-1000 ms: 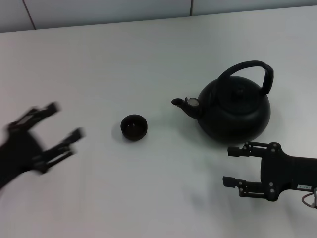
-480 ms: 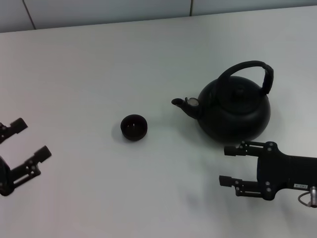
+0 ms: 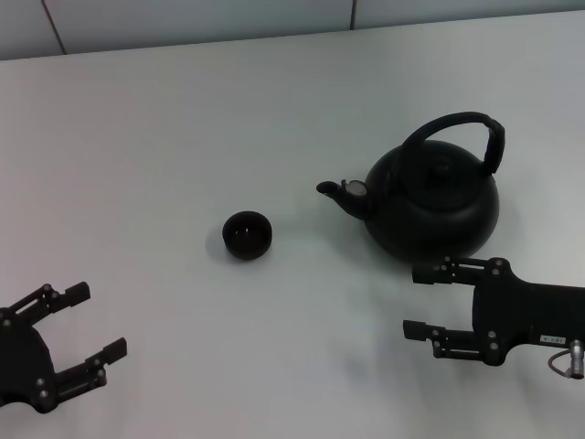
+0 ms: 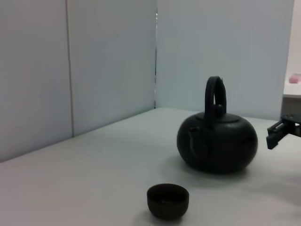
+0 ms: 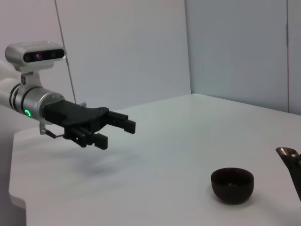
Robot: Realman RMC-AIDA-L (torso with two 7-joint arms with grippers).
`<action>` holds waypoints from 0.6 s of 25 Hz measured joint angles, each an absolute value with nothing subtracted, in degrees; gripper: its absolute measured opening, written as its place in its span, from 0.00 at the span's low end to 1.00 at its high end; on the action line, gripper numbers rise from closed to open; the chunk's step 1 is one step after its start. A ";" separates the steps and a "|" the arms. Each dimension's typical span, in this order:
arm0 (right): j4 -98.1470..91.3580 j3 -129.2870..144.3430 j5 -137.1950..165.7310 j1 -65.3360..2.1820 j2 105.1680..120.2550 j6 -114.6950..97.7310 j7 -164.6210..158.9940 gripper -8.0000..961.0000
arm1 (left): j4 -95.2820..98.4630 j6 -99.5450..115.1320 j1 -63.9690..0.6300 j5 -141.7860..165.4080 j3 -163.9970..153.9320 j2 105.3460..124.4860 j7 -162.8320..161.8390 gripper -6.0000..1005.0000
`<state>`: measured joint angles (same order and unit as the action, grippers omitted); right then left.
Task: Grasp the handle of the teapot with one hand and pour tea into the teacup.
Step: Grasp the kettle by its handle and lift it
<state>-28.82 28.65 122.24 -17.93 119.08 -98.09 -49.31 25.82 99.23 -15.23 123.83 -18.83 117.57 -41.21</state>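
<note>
Since neither claw grips anything, nothing is done: grasping, lifting and pouring all remain. 1 teapot (image 3: 433, 208) sits on the table (image 3: 183, 119), its 1 handle (image 3: 457, 133) untouched; 2 spread-fingered claws, right gripper (image 3: 425, 302) just beside it, left gripper (image 3: 87, 322) well apart; 1 teacup (image 3: 247, 235) beside the spout.

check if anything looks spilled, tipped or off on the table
Nothing stands out. The teapot sits upright with its lid on, the teacup stands upright apart from the spout, and no liquid shows on the table. Both the left gripper and right gripper are open, touching nothing.
</note>
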 joint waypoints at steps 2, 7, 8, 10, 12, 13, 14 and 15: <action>-28.82 28.65 122.25 -17.93 119.08 -98.09 -49.31 0.70 | 25.86 99.21 -15.27 124.21 -18.85 117.62 -41.18 0.81; -28.53 28.52 121.89 -17.54 119.13 -98.08 -48.75 0.70 | 25.88 99.30 -15.36 124.20 -18.79 117.64 -41.25 0.81; -28.27 28.48 121.31 -17.35 119.14 -98.09 -48.41 0.70 | 25.89 99.37 -15.46 124.13 -18.62 117.66 -41.41 0.81; -26.12 28.39 116.51 -15.68 119.18 -98.32 -46.11 0.70 | 25.90 99.39 -15.49 124.04 -18.50 117.68 -41.48 0.81; -22.58 28.24 109.93 -13.61 119.26 -98.16 -42.94 0.70 | 25.90 99.39 -15.49 124.04 -18.50 117.68 -41.48 0.81; -22.58 28.24 109.93 -13.61 119.26 -98.16 -42.94 0.70 | 25.90 99.39 -15.49 124.04 -18.50 117.68 -41.48 0.81; -20.17 28.13 106.23 -12.57 119.30 -97.91 -40.53 0.70 | 25.91 99.42 -15.50 123.93 -18.44 117.71 -41.52 0.81; -13.26 27.00 98.62 -10.72 119.31 -97.43 -33.96 0.70 | 25.89 99.45 -15.74 123.83 -18.38 117.79 -41.62 0.81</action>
<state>-13.26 27.00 98.62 -10.72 119.31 -97.43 -33.96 25.89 99.44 -15.74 123.83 -18.38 117.79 -41.62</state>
